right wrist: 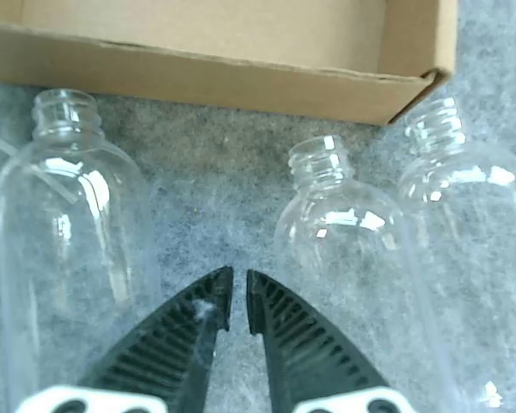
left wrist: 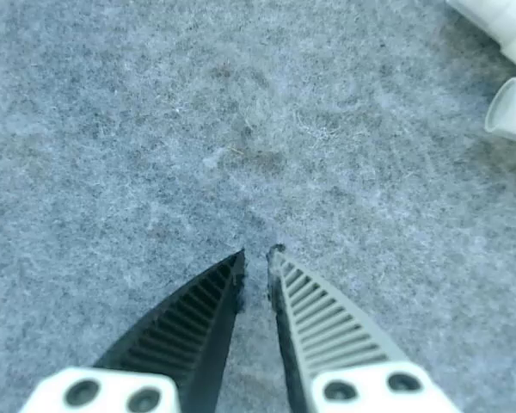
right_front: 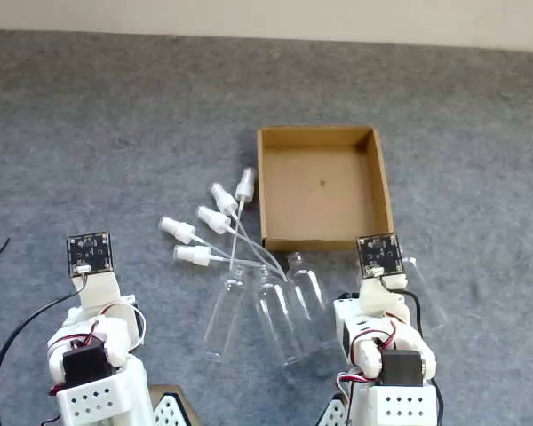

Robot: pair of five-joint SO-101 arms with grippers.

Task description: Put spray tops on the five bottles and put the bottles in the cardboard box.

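Observation:
Several clear, capless bottles (right_front: 275,312) lie on their sides on the grey carpet, necks toward the cardboard box (right_front: 268,186). One more bottle (right_front: 424,297) lies beside the right arm. Several white spray tops (right_front: 213,218) with thin tubes lie to the left of the box. My right gripper (right wrist: 239,282) is shut, low over the carpet between two bottles (right wrist: 64,224) (right wrist: 344,232), with a third bottle (right wrist: 473,206) beyond and the box wall (right wrist: 241,69) ahead. My left gripper (left wrist: 256,258) is slightly open over bare carpet, with two spray top ends (left wrist: 509,110) off to one side.
The box is open and holds nothing. Both arm bases stand at the near edge, the left arm (right_front: 93,266) and the right arm (right_front: 382,266). A black cable (right_front: 9,355) runs at the near left. Bare carpet spreads left of and behind the box.

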